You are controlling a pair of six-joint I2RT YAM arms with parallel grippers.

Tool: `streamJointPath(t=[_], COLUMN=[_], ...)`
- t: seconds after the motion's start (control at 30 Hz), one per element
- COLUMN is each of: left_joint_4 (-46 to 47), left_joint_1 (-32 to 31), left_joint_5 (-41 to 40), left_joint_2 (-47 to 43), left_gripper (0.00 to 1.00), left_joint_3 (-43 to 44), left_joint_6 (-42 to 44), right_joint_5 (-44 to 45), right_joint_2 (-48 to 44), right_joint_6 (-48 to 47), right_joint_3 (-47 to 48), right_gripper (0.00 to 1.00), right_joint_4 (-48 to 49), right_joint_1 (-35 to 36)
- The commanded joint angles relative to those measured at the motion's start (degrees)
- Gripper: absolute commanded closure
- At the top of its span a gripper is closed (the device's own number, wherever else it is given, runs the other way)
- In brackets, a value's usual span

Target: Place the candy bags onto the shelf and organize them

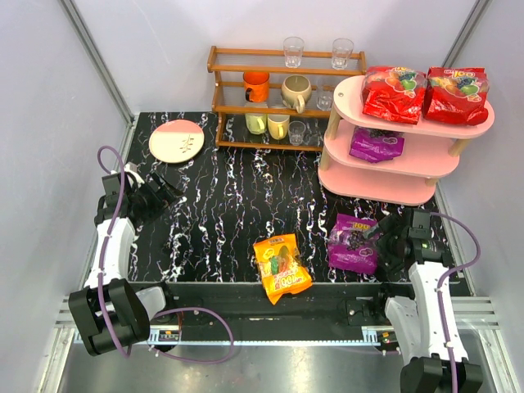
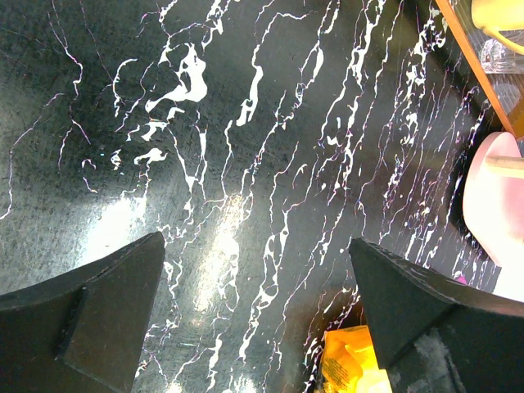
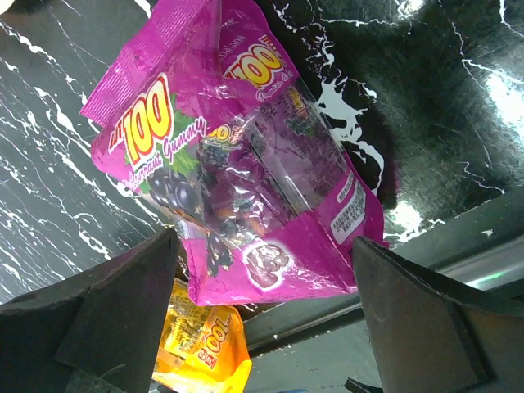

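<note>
**Q:** Where are the edges, and how much room do you have?

**Me:** The black marbled table [image 1: 237,205] lies open across its middle, between my two arms. Walls close in on the left and right. The orange bag [image 1: 281,268] lies at the near edge, with its lower end poking over the rim. My left gripper [image 2: 255,244] is spread wide above plain tabletop on the left side, with nothing between its fingers. A pink-and-cream plate [image 1: 177,140] sits beyond it, toward the far left corner.

**Q:** What does the shelf hold?

**Me:** The pink shelf [image 1: 385,184] stands at the far right, just beside the brown rack [image 1: 246,71] of cups and glasses. On its top board the left red bag [image 1: 394,93] and the right red bag [image 1: 455,94] lie side by side. On the middle board there is one shelved purple bag [image 1: 376,145], toward the left posts.

**Q:** And your right tool?

**Me:** My right gripper [image 3: 262,241] is spread open too, hovering at the loose purple bag [image 1: 354,243]. That bag lies flat on the table near the front right, apart from the shelf. In my wrist view its lower end sits between my fingers [image 3: 123,319], and I can't tell whether they touch it. The bag is glossy magenta and creased. It has a clear window showing dark gummies, a picture of grapes, and "100" in yellow and red.
</note>
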Motion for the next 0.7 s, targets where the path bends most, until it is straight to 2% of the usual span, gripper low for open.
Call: streamJointPath(t=[0.0, 0.07, 0.17, 0.2, 0.23, 0.3, 0.33, 0.37, 0.4, 0.43, 0.53, 0.67], left_joint_4=[2.1, 2.2, 2.2, 2.2, 2.2, 2.3, 2.2, 2.2, 2.2, 2.1, 2.2, 2.3], left_joint_1=[0.6, 0.7, 0.8, 0.8, 0.8, 0.8, 0.9, 0.8, 0.9, 1.0, 0.9, 0.9], left_joint_5=[1.0, 1.0, 1.2, 1.3, 1.3, 1.3, 1.2, 1.2, 1.0, 1.0, 1.0, 1.3], left_joint_2=[-1.2, -1.1, -0.7, -0.4, -0.4, -0.5, -0.6, -0.6, -0.8, -0.8, -0.5, 0.0], left_gripper=[0.01, 0.01, 0.01, 0.01, 0.01, 0.01, 0.01, 0.01, 0.01, 0.01, 0.01, 0.01], left_joint_3=[1.3, 1.4, 1.6, 1.8, 1.8, 1.6, 1.6, 1.4, 1.4, 1.5, 1.5, 1.6], left_joint_6=[0.3, 0.3, 0.3, 0.3, 0.3, 0.3, 0.3, 0.3, 0.3, 0.3, 0.3, 0.2], right_joint_5=[1.5, 0.6, -2.8, -4.0, -6.8, -9.4, -10.5, -10.9, -10.9, -10.6, -9.1, -4.6], right_joint_2=[1.1, 2.2, 3.6, 3.6, 3.2, 2.0, 0.6, -0.4, -1.4, -3.3, -7.9, -7.5], right_joint_6=[1.3, 1.0, 0.7, 0.8, 0.7, 0.9, 1.0, 0.9, 0.7, 0.4, -1.9, -4.7], right_joint_3=[0.4, -0.3, -2.9, -3.7, -5.3, -6.8, -7.7, -7.9, -8.0, -7.3, -2.9, 5.0], right_gripper=[0.06, 0.07, 0.17, 0.24, 0.46, 0.70, 0.89, 0.95, 0.96, 1.00, 1.00, 1.00], right_joint_4=[-0.3, 0.6, 3.0, 4.5, 5.6, 8.1, 8.3, 8.7, 8.5, 8.2, 6.7, 7.2], right_joint_1=[-0.2, -0.2, -0.1, -0.2, -0.2, -0.2, -0.2, -0.2, -0.2, -0.2, -0.2, -0.1])
